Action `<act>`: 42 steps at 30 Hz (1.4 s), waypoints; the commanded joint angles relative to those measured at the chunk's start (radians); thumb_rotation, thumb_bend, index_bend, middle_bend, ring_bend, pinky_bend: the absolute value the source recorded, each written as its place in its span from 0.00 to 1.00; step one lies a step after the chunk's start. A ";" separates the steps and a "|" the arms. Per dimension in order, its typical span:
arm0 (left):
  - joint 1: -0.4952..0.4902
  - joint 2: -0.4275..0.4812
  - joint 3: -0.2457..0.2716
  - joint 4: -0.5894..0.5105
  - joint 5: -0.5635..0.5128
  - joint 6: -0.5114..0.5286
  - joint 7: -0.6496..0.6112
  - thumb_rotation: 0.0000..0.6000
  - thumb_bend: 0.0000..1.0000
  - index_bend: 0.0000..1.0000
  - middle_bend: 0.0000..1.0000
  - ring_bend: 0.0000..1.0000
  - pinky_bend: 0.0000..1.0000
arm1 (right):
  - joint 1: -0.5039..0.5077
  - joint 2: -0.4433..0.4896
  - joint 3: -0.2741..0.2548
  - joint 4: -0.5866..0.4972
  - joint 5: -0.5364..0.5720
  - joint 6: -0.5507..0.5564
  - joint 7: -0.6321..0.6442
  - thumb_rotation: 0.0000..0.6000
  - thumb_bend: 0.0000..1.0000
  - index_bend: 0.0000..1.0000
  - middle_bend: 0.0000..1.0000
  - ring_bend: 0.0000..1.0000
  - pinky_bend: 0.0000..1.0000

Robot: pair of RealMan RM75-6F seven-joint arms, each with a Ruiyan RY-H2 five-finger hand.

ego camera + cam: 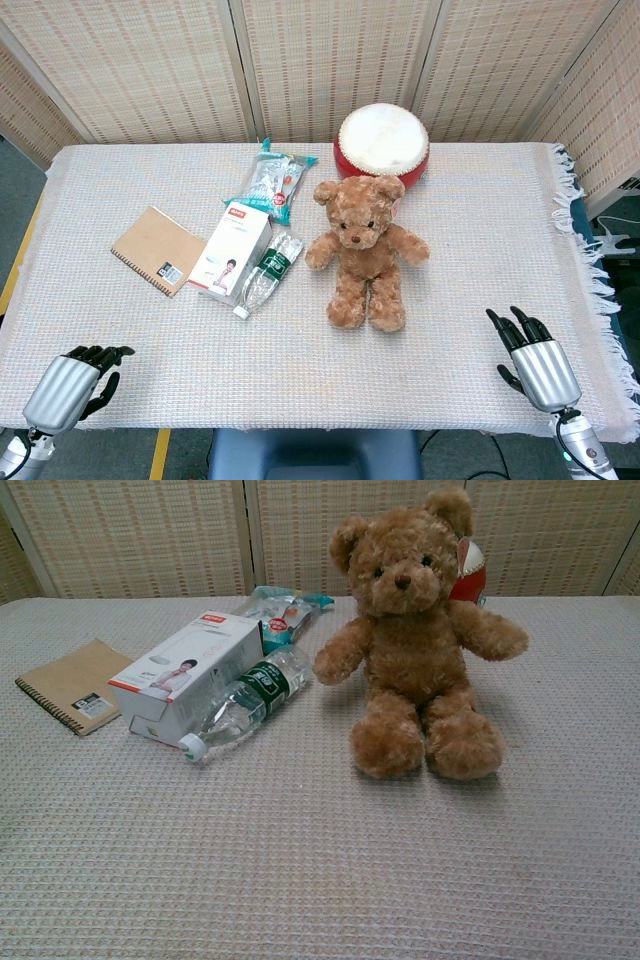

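Both hands hover at the near edge of the table (120,400), and only the head view shows them. Left hand (72,384) is at the near left corner with its dark fingers curled in, and it holds nothing. Right hand (535,358) is at the near right side with its fingers spread and pointing up the table, and it holds nothing too. Neither hand touches any thing.

Nearest the right hand is the teddy bear (364,253). It is brown and fluffy, with a dark nose and small dark eyes. It sits upright in the middle of the table, legs out toward the robot, well apart from both hands.

Just left of the bear lies a clear bottle (268,272) with a green label and a white cap, on its side. It touches a white box (231,252) with a red stripe and a picture of a person; the box is closed, so I cannot tell what is in it. Behind the box lies a shiny packet (268,182). Left of the box is a brown notebook (159,250) with a wire spine.

Behind the bear is a red drum (383,143) with a white top. The head view shows the whole drum, but in the chest view only a bit peeks past the bear.
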 commanded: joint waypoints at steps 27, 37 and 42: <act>0.000 0.003 0.006 -0.005 0.011 0.001 -0.002 1.00 0.55 0.33 0.47 0.47 0.55 | 0.340 -0.522 0.286 0.784 0.055 -0.026 0.337 1.00 0.08 0.23 0.24 0.09 0.26; -0.002 0.006 0.005 -0.001 0.007 0.000 -0.018 1.00 0.55 0.33 0.47 0.47 0.55 | 0.455 -0.702 0.290 1.075 0.099 -0.119 0.384 1.00 0.09 0.24 0.24 0.09 0.27; -0.005 0.005 0.008 0.003 0.013 -0.003 -0.024 1.00 0.55 0.33 0.47 0.47 0.55 | 0.499 -0.759 0.288 1.150 0.116 -0.139 0.408 1.00 0.09 0.24 0.24 0.09 0.27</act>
